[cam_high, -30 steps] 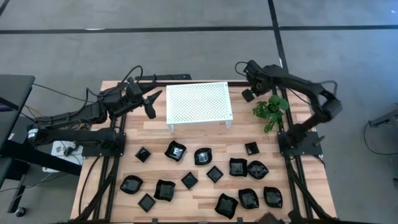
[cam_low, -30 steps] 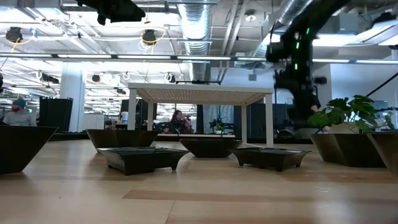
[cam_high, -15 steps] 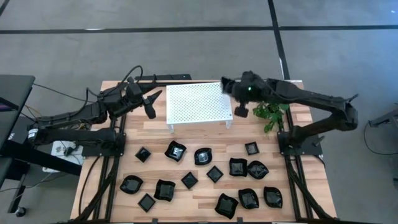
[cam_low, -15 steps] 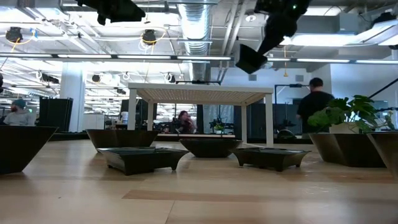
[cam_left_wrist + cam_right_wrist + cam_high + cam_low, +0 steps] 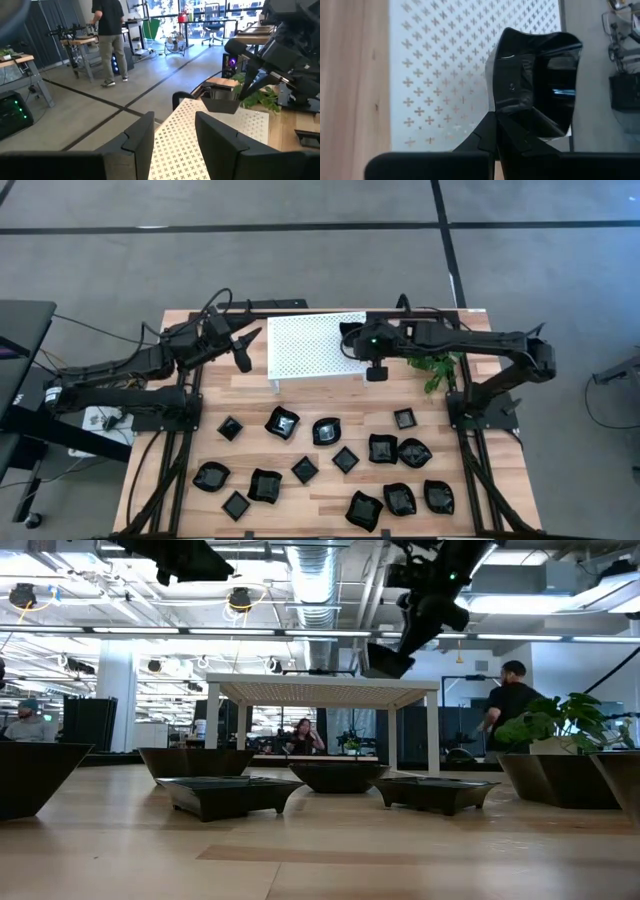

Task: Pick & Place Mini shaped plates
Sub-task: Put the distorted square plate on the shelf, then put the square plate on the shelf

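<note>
Over white perforated rack (image 5: 318, 345), its plant-side edge: right gripper (image 5: 352, 340) clamped on one black mini plate (image 5: 537, 80), held above rack top. Beside rack's opposite end: left gripper (image 5: 243, 348) hovering, fingers apart, empty. Remaining mini plates (image 5: 330, 465) on tabletop near rack.

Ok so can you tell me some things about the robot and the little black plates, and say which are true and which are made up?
1. The right gripper is shut on a black plate. True.
2. That plate is held over the green plant. False: it is over the white rack; the plant is beside the rack.
3. The left gripper is open and empty. True.
4. Many black plates already sit on top of the rack. False: its top looks bare, and the other plates lie on the wooden table.
5. The left gripper is touching the held plate. False: it waits at the rack's other side.
</note>
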Available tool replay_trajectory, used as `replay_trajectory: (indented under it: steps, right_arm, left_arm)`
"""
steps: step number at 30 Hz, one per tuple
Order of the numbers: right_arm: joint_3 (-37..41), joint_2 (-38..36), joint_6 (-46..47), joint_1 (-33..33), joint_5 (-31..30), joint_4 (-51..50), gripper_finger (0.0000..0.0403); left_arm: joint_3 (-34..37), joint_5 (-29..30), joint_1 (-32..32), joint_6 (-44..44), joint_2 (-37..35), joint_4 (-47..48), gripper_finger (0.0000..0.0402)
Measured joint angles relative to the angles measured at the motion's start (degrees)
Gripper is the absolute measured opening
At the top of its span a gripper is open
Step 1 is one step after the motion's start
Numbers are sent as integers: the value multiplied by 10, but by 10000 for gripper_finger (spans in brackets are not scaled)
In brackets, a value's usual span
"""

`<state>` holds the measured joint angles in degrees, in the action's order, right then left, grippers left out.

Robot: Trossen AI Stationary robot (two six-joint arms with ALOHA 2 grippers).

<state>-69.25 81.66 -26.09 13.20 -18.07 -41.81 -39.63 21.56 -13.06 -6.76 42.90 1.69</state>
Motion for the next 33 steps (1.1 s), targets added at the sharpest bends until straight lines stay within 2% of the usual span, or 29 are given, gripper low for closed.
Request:
replay_trajectory:
  steps: [13, 17, 28, 33]
  right_arm:
    - [0, 27, 1, 0, -9, -10, 6]
    - [0, 38, 1, 2, -29, -9, 32]
    - [-4, 33, 8, -6, -30, -1, 112]
    - [-36, 32, 7, -30, -30, -11, 142]
  left_arm:
    - [4, 0, 0, 1, 0, 0, 145]
    - [4, 0, 0, 2, 0, 0, 145]
    - [4, -2, 4, 26, 0, 0, 145]
    - [4, -50, 4, 28, 0, 0, 145]
